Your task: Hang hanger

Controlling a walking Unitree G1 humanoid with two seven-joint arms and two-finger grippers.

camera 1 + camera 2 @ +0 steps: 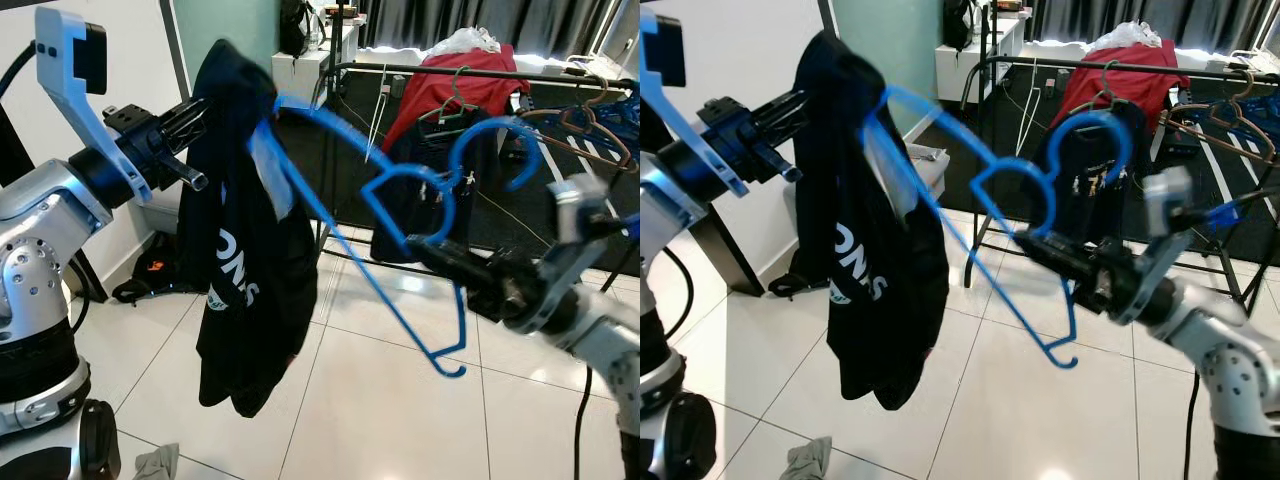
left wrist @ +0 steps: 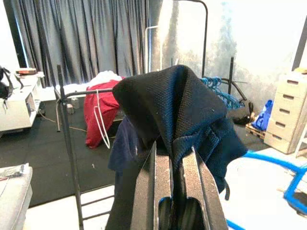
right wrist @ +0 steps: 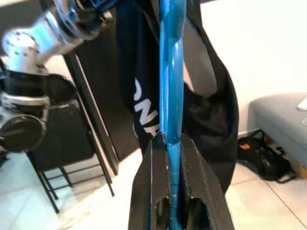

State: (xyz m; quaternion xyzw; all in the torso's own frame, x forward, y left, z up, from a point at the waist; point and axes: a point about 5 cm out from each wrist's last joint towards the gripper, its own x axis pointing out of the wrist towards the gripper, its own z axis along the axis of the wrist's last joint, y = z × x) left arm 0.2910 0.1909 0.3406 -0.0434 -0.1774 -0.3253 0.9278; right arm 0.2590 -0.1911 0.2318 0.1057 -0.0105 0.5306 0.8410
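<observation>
Left eye view, left to right: the left gripper (image 1: 200, 180) pinches the black shirt (image 1: 245, 270); the right gripper (image 1: 415, 250) clamps the blue hanger (image 1: 330, 215), half inside it. Seat the shoulder before lifting toward the rack (image 1: 440, 70). Left wrist view confirms cloth between its fingers (image 2: 194, 191).

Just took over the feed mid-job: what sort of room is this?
Probably a lab or office workspace set up for robot work: a black clothes rack carrying a red garment and spare hangers, dark curtains, a drawer unit, and a white tiled floor.
</observation>
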